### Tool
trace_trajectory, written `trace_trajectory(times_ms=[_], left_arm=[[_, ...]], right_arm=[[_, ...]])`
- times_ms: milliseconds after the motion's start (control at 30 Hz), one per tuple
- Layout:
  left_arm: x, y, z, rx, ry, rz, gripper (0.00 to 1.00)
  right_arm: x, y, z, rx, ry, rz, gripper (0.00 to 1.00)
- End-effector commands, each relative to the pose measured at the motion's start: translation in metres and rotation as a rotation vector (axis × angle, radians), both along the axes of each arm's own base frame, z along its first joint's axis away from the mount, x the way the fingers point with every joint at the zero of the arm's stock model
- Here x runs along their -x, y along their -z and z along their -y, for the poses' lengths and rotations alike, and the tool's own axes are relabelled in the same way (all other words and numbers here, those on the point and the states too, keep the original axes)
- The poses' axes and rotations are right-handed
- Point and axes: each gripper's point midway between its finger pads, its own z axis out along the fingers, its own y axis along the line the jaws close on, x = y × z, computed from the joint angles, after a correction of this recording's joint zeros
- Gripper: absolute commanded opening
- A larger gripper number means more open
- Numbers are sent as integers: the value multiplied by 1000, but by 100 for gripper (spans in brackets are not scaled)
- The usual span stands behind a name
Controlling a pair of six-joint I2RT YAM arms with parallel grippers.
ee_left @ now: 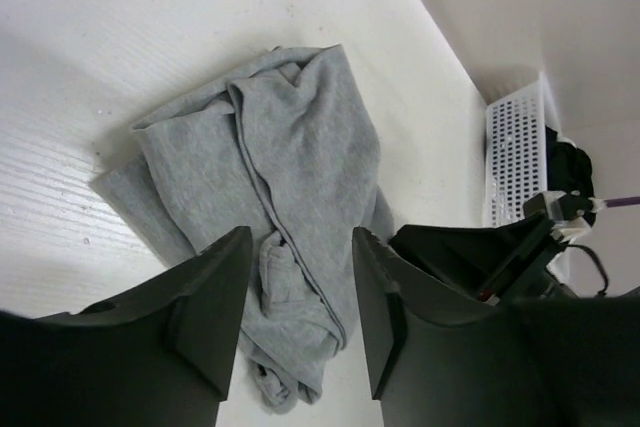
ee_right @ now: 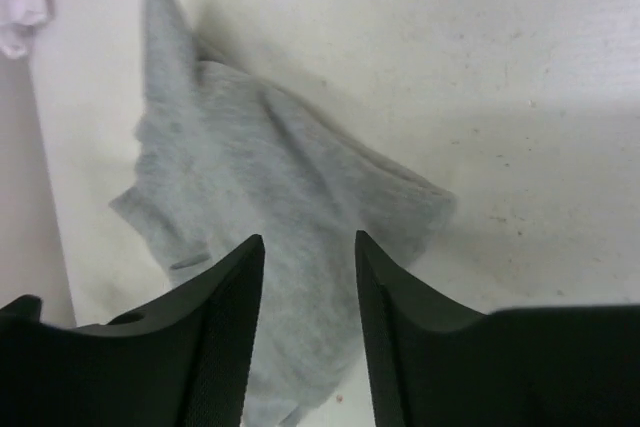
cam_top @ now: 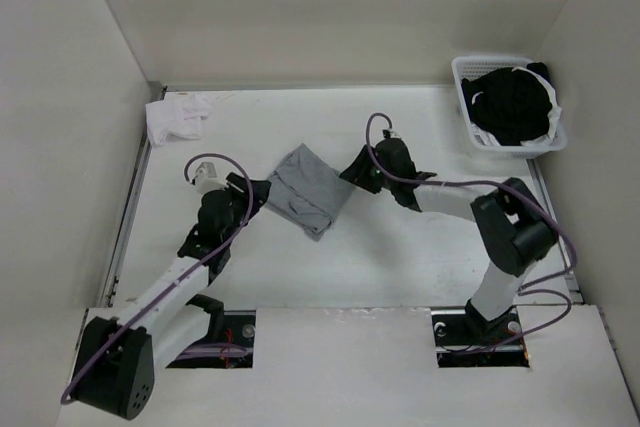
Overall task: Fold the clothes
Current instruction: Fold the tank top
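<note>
A light grey soft-fabric sleeveless top (cam_top: 308, 193) lies folded mid-way across the white table (cam_top: 380, 259), between the black left gripper (ee_left: 300, 247) and black right gripper (ee_right: 310, 247), both with jaws spread, pinching nothing.

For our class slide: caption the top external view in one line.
Left hand and right hand flank a folded grey top mid-table; white basket of black clothing far right.

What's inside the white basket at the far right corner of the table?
A black garment with white trim fills most of the basket. Anything lying under that garment is covered, so I cannot tell what else is in there.
</note>
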Motion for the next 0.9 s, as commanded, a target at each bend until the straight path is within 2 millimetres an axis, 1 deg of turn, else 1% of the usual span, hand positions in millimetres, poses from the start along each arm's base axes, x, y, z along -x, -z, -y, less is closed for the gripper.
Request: trace_trajectory(times_ms=[0,67,100,167,200,267,300,333,400,500,567,667,767,867], left_arm=[[16,1,-3,-85,36,-8,46],[22,-4,-4,-131,54,-2,49],[25,-7,-5,-151,59,1,50],[31,-11,-8,-177,69,0,53],[34,-13,-11,-188,68,-3,55],[37,-13,-17,-192,52,-12,58],[38,-11,-23,-201,36,-23,59],[37,-8,-29,-208,21,-30,60],[37,-1,-40,-209,-4,-56,61],[36,9,-50,-192,-18,-91,61],[35,14,-56,-181,-37,-110,61],[36,22,-65,-182,-64,-137,60],[35,24,-66,-181,-69,-141,60],[32,22,-64,-182,-64,-136,60]], right_arm=[[-1,-66,8,-13,-23,186,52],[9,-85,19,-6,-27,244,59],[12,-92,23,-6,-26,268,61],[17,-105,43,11,10,327,67],[18,-111,58,30,47,368,70],[18,-114,81,58,121,418,75],[17,-113,94,72,164,442,77],[17,-110,106,82,207,457,79],[16,-98,125,90,284,465,81],[15,-85,135,78,331,446,82],[13,-83,138,80,336,437,82],[14,-85,151,64,375,444,82],[15,-86,163,44,410,441,83],[14,-84,161,26,394,430,83]])
